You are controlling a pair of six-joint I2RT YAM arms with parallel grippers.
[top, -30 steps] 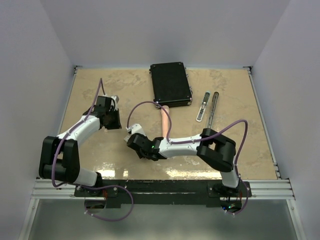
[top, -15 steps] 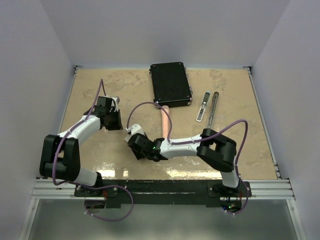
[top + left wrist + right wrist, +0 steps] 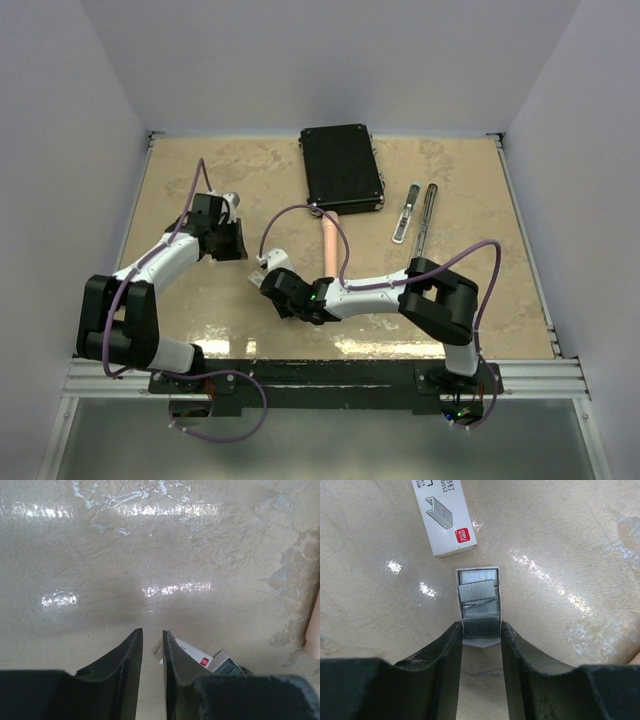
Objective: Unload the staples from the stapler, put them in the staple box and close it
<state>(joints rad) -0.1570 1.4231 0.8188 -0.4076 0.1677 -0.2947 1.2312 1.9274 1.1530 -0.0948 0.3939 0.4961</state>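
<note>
The stapler [image 3: 405, 212] lies small and pale at the back right of the table, far from both grippers. Grey strips of staples [image 3: 478, 602] lie in a small white tray [image 3: 480, 642]. My right gripper [image 3: 480, 630] is shut on the near end of that tray, one finger against each side. It sits low at the table's middle in the top view [image 3: 270, 274]. My left gripper [image 3: 152, 631] is empty, with only a narrow slit between its jaws. It hovers over bare table to the left [image 3: 231, 244].
A white staple-box sleeve [image 3: 444, 517] lies just beyond the tray and shows beside my left fingers [image 3: 187, 652]. A pink stick [image 3: 328, 240] lies mid-table. A black case [image 3: 342, 168] sits at the back. A dark narrow bar [image 3: 428, 212] lies beside the stapler.
My right gripper has barely moved. The left arm has barely moved.
</note>
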